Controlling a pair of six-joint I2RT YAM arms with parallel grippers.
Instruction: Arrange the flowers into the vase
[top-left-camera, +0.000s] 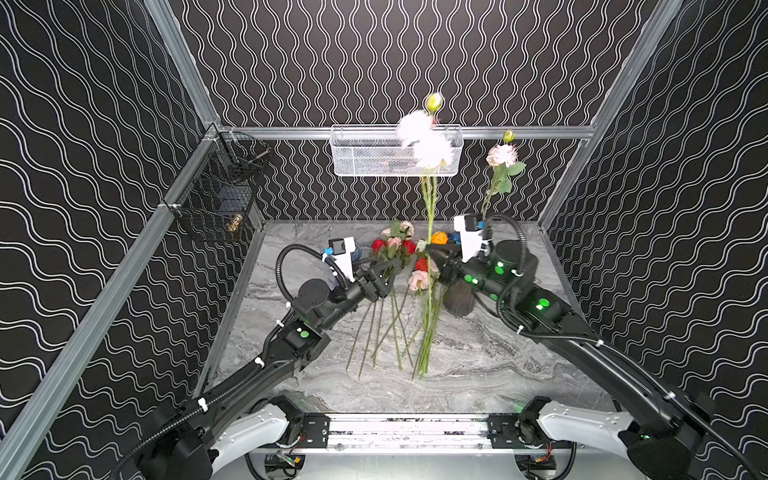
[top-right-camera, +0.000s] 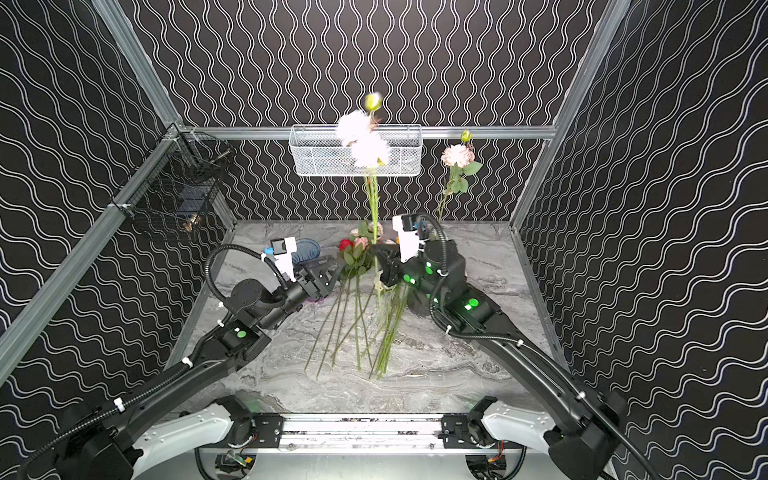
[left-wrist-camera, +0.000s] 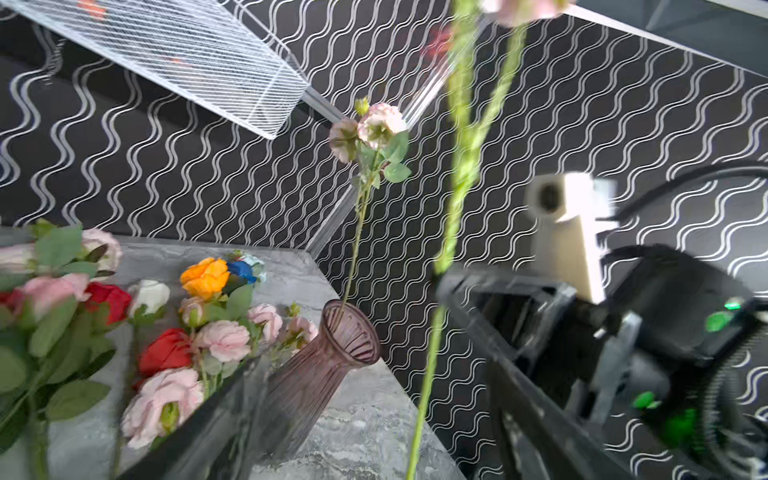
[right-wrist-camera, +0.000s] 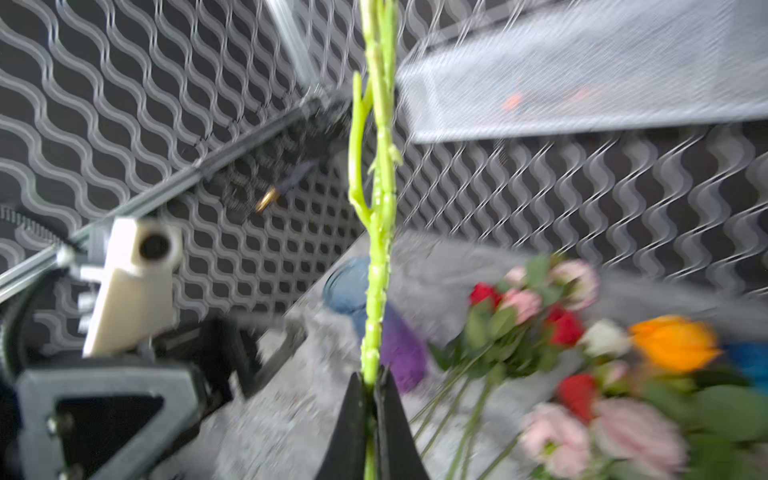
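Closest to the right wrist camera are the two black fingers (right-wrist-camera: 392, 419) of the right gripper (right-wrist-camera: 369, 384), pressed together on the bright green stem of a white peony spray (top-left-camera: 432, 149). This spray stands nearly upright: its blurred white heads and one yellow bud are high at 12 o'clock, before the white wire basket (top-left-camera: 365, 153) on the back wall, and a long part of the stem hangs below the fingers. Whether its lower end touches the table (top-left-camera: 519, 374) I cannot tell.

At 9 o'clock from this grip the left gripper (top-left-camera: 390, 276) has its fingers wide apart and holds nothing.

Other flowers (top-left-camera: 395, 249) lie in a heap at the middle of the table, heads toward 12 o'clock, stems toward 6 o'clock. The ribbed purple glass vase (left-wrist-camera: 324, 365) stands at 3 o'clock from the heap, mostly hidden under the right arm in both top views; one pink peony (top-left-camera: 501, 156) is in it.

I judge the step in hand is bringing the white spray to the vase. The next move asks to raise the stem until its end is above the narrow mouth, carry it toward 3 o'clock, and lower it upright beside the pink peony's stem without tipping the vase.
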